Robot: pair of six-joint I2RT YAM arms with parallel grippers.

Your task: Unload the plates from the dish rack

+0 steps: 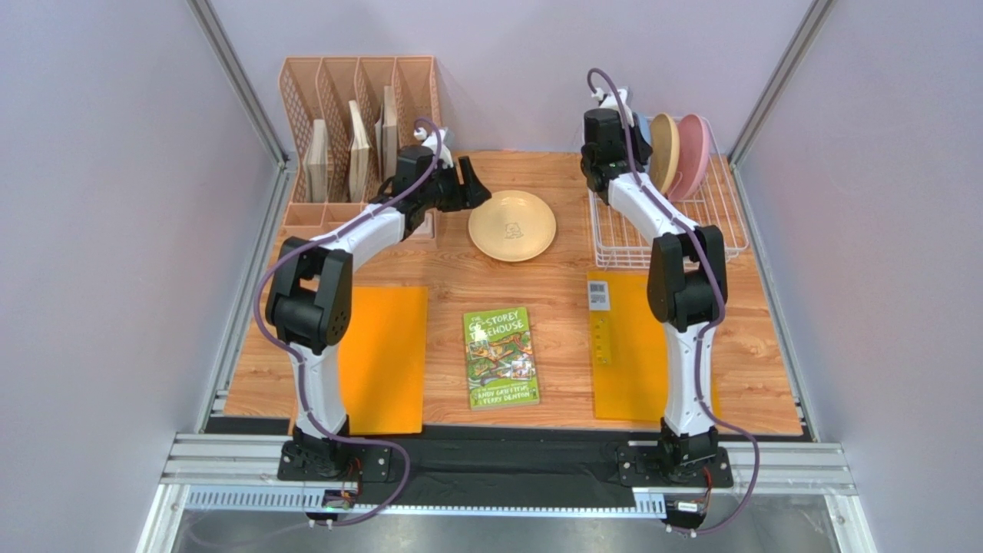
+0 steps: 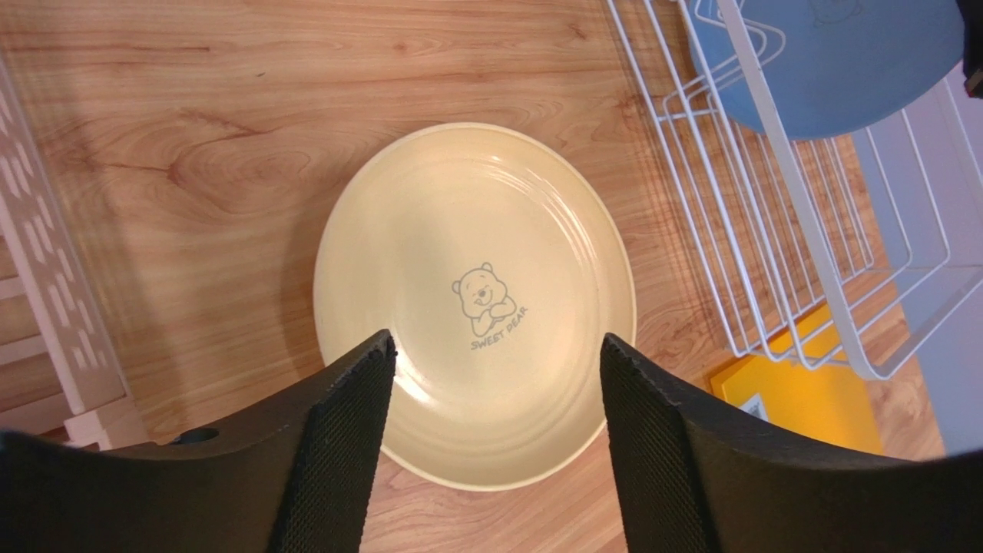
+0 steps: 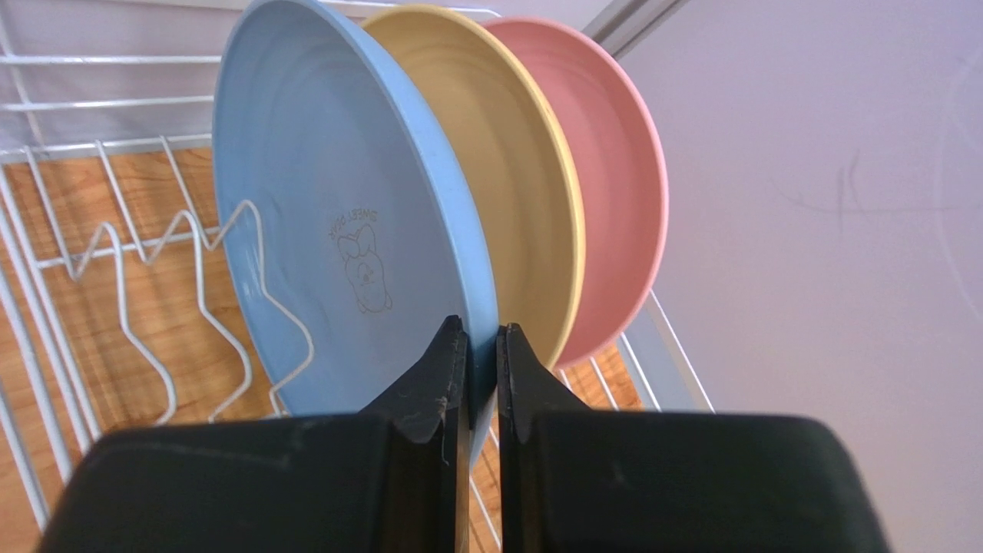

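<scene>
A yellow plate [image 3: 508,150] stands close behind the upright blue plate [image 3: 335,173] that your right hand [image 3: 481,334] pinches; your left hand [image 2: 496,346] is spread.

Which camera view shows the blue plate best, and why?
The right wrist view: the blue plate stands on edge in the dish rack, centre mark visible. The left wrist view catches only part; in the top view the right arm hides it.

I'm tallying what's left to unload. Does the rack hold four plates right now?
No, three plates stand upright in the rack: a blue plate, a yellow plate and a pink plate.
</scene>
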